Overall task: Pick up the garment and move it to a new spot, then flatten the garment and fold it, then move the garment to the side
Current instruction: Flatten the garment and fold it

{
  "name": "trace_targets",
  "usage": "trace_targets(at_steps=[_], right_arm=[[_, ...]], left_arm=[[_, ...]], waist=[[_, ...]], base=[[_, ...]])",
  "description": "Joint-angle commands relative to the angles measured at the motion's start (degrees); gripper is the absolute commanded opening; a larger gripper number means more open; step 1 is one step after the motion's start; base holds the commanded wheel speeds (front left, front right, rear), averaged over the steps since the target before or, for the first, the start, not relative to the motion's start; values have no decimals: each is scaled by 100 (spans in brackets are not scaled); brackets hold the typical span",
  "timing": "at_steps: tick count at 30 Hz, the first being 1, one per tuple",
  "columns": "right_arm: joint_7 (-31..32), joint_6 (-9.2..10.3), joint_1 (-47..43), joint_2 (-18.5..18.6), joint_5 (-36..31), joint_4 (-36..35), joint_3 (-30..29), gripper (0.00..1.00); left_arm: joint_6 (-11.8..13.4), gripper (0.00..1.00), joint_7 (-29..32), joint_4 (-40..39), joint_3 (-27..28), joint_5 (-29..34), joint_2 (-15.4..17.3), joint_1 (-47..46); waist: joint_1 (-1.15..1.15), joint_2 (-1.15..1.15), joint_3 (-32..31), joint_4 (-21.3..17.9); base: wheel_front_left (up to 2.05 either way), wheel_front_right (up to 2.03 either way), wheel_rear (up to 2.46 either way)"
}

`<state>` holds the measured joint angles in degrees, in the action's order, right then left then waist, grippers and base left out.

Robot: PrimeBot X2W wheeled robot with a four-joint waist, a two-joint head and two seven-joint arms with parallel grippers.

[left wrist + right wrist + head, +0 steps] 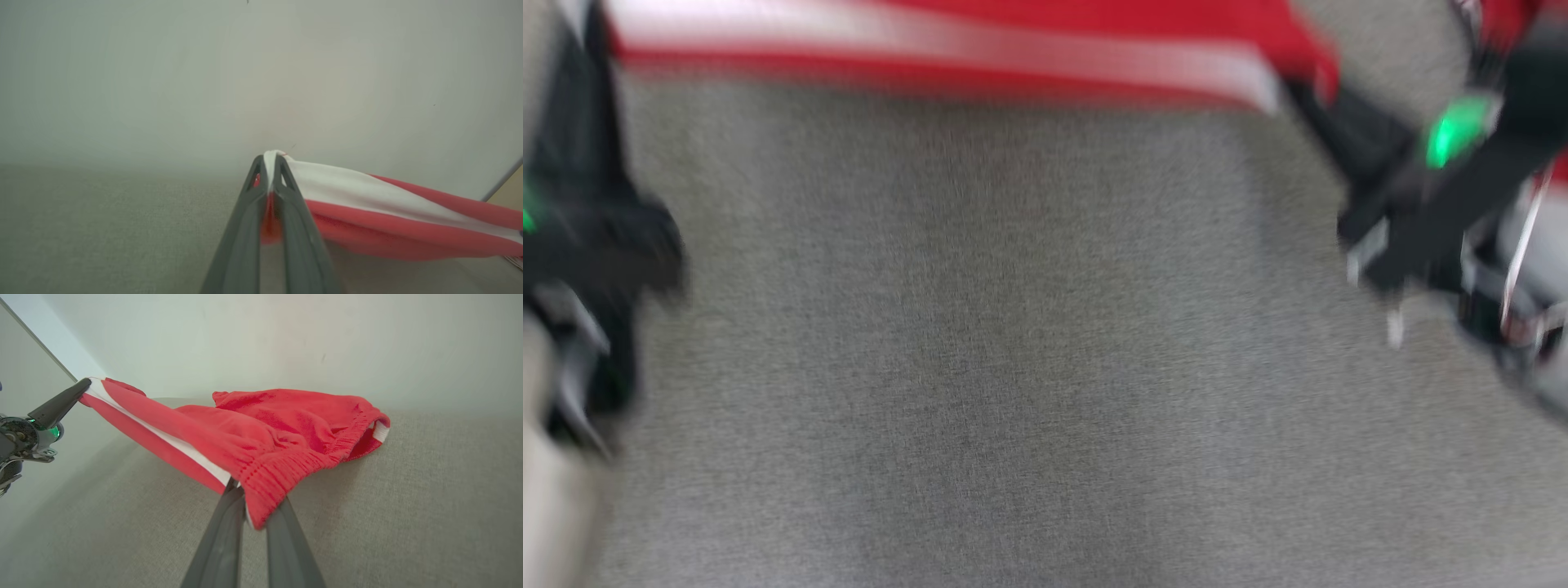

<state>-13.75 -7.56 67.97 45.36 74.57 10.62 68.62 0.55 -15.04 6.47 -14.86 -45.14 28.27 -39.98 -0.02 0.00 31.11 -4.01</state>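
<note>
On the left, the left gripper (269, 161) has its 2 long dark fingers closed tight on a thin pinch of the red knitted shorts with a white side stripe (286, 424), gripping the white-banded leg hem at its very edge. From there the cloth runs rightward as a taut band, stripe uppermost, lifted clear of the grey woven fabric surface (408, 498) beneath it. In the middle the body of the shorts bellies out, and its far waistband sags down to the surface; whether it touches or hangs just above cannot be told. On the right, the right gripper (253, 498) is clamped narrow on the gathered elastic waistband, a thick roll of cloth lapping over its fingertips. The head view is heavily smeared, showing little beyond the red and white band along the top edge and dark blurs at both sides. My judgement is that the carry to a new spot is under way, with flattening not yet begun. The weak point is the left hold: so little hem sits between those fingers that any extra pull between the 2 arms could tug it free and drop that end. The sagging waistband could also drag on the rough surface, bunching or tucking under as the shorts are laid down.
</note>
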Motion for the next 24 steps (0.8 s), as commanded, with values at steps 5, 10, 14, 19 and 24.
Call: trace_targets(at_steps=[5, 10, 14, 19, 24], right_arm=[[-110, 18, -994, 321, 105, -355, 134, 0], [-134, 18, -1983, 522, 36, -678, 255, 0], [-135, 18, -2667, 651, -12, -878, 301, 0], [-139, 18, -3453, 756, -101, -1130, 341, 0], [-144, 18, -3928, 760, -151, -1248, 86, 0]], left_arm=[[77, 0, -15, -535, 399, 315, -340, 1523], [-61, 0, -15, -854, 611, 592, -725, 2832], [-198, 0, -15, -860, 861, 708, -995, 3574], [-436, 0, -15, -706, 1005, 876, -1284, 4179], [-583, 0, -16, -584, 1181, 1032, -1474, 4369]], waist=[[2, 0, -847, -74], [2, 0, -1204, -88], [2, 0, -1379, -78], [2, 0, -1523, 2], [2, 0, -1571, 34]], base=[[0, 0, 0], [0, 0, 0], [0, 0, 0], [0, 0, 0], [0, 0, 0]])
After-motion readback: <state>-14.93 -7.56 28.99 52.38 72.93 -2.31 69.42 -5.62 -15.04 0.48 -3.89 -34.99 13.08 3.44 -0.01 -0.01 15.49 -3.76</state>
